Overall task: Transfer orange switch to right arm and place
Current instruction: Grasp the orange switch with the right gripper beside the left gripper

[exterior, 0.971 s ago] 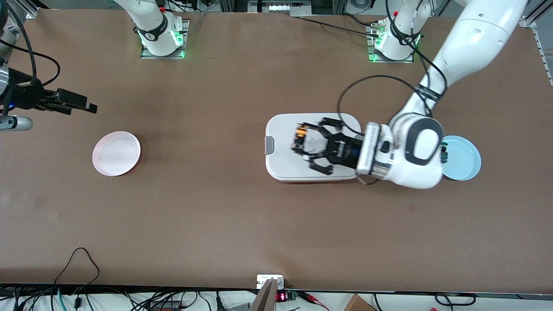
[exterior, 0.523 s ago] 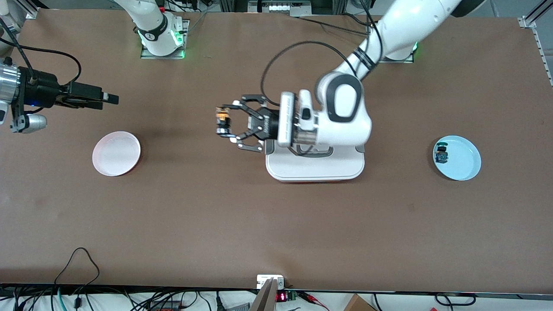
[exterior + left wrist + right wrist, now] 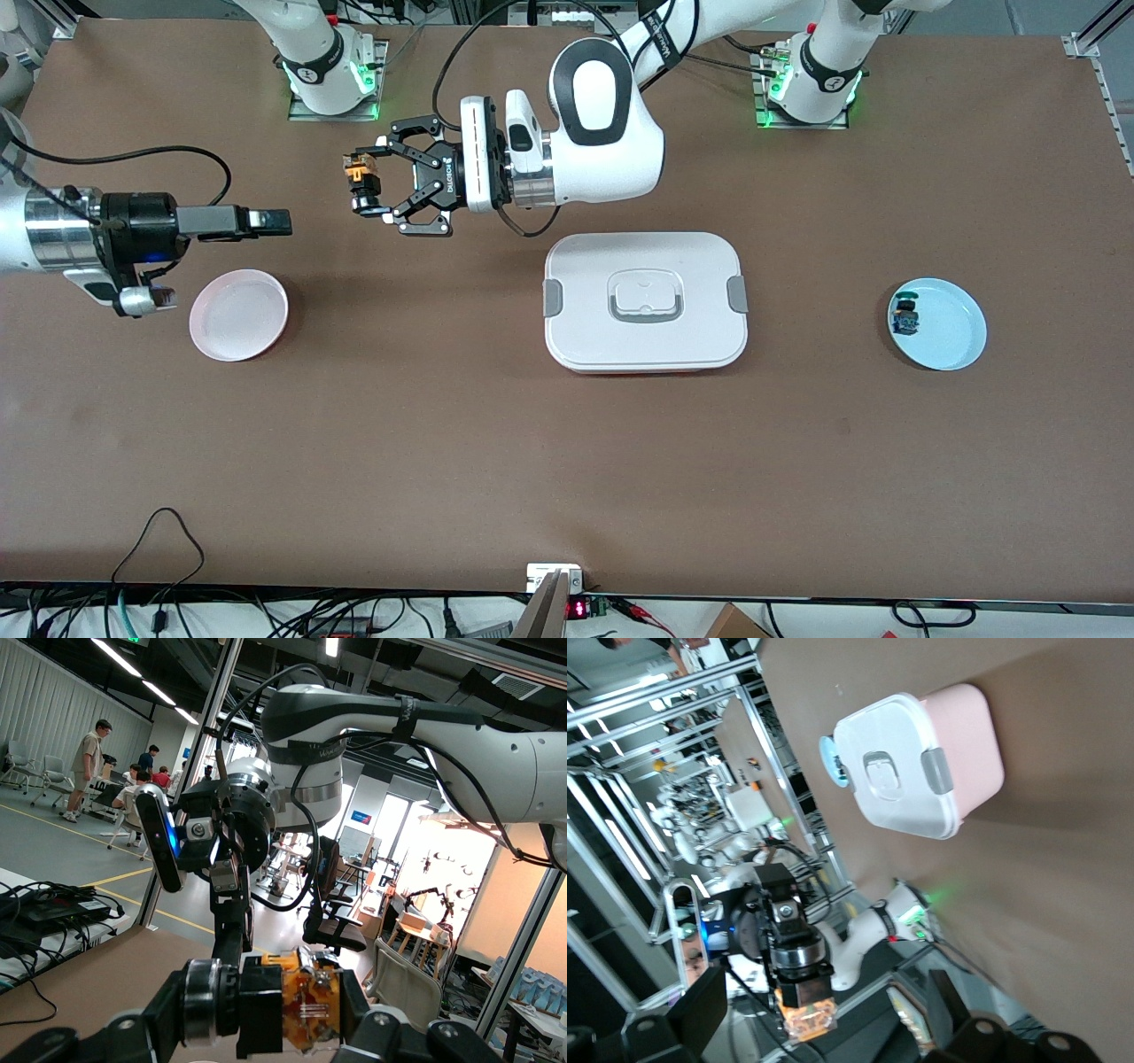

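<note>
- The right arm (image 3: 53,232) enters the front view from that view's edge, so its upper links are cut off; only part of a white link, the silver wrist ring, dark joint and gripper show.
- The right gripper (image 3: 276,221) hangs level over bare table, just above the pink plate (image 3: 238,315), its slim black fingers pointing at the other arm's hand; the fingers stand spread apart and hold nothing.
- The pink plate lies toward the right arm's end of the table.
- The orange switch (image 3: 358,174) is up in the air, pinched in the left gripper (image 3: 366,185), over bare table near the right arm's base (image 3: 335,78).
- In the front view the switch is small: a black stubby body with an orange part at one end; finer detail cannot be made out there.
- In the left wrist view the switch (image 3: 297,1010) fills the lower middle, black body and translucent orange housing with metal contacts inside; its lower edge is just inside the frame.
- In the right wrist view the switch (image 3: 808,1015) shows as an orange tip below the left gripper's black wrist.
- The left gripper's linkage fingers are pressed onto the switch from both sides.
- The white lidded box (image 3: 645,301) sits mid-table, lid shut; the right wrist view shows a pink body (image 3: 970,735) beneath the lid.
- The pale blue plate (image 3: 948,332) lies toward the left arm's end, carrying a blue-green switch (image 3: 904,316), too small to read closely.
</note>
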{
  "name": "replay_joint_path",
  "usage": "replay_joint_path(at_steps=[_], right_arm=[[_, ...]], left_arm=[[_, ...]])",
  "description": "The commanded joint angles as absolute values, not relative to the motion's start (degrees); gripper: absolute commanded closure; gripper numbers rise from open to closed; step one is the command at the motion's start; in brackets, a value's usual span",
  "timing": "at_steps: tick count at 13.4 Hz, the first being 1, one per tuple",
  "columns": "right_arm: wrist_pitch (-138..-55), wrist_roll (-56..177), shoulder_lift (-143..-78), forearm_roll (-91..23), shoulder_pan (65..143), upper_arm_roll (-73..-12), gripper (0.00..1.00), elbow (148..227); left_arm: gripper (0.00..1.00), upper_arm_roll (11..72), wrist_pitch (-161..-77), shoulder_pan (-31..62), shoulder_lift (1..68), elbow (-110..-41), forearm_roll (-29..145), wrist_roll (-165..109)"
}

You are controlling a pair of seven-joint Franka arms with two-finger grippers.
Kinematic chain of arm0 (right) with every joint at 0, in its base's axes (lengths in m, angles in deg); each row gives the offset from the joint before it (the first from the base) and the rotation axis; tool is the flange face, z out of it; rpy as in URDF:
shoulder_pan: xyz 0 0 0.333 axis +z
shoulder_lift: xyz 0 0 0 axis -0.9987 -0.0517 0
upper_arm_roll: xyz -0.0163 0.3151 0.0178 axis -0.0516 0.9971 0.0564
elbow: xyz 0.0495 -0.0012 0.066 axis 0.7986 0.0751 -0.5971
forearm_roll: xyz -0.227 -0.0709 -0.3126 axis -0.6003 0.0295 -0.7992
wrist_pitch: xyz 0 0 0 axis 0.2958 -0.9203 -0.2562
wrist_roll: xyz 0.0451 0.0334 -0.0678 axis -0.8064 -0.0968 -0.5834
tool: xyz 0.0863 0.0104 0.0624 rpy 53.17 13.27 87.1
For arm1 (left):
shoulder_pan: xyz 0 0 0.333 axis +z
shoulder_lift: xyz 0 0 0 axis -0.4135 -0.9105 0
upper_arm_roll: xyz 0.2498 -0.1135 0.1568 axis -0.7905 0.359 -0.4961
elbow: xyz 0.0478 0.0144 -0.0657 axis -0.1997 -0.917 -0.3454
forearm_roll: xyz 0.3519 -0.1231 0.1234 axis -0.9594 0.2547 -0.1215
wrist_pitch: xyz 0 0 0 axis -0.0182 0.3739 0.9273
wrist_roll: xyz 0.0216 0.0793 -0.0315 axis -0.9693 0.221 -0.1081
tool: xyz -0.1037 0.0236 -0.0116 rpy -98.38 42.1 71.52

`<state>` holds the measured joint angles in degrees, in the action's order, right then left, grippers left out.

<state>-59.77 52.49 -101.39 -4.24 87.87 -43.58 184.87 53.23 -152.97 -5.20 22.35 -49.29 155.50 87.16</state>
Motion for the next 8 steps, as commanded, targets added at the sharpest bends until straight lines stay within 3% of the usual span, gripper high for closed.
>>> replay_joint_path(at_steps=[1, 8], right_arm=[[-58.4, 45.5, -100.6, 3.5, 87.0, -43.4, 0.0, 187.3], [-53.5, 43.6, -100.9, 9.3, 87.7, -43.1, 0.0, 192.6]], left_arm=[[0.98, 52.3, -153.4, -6.2, 21.8, -47.5, 157.5, 87.4], [0.99, 52.0, -153.4, -6.2, 21.7, -47.5, 157.5, 87.7]])
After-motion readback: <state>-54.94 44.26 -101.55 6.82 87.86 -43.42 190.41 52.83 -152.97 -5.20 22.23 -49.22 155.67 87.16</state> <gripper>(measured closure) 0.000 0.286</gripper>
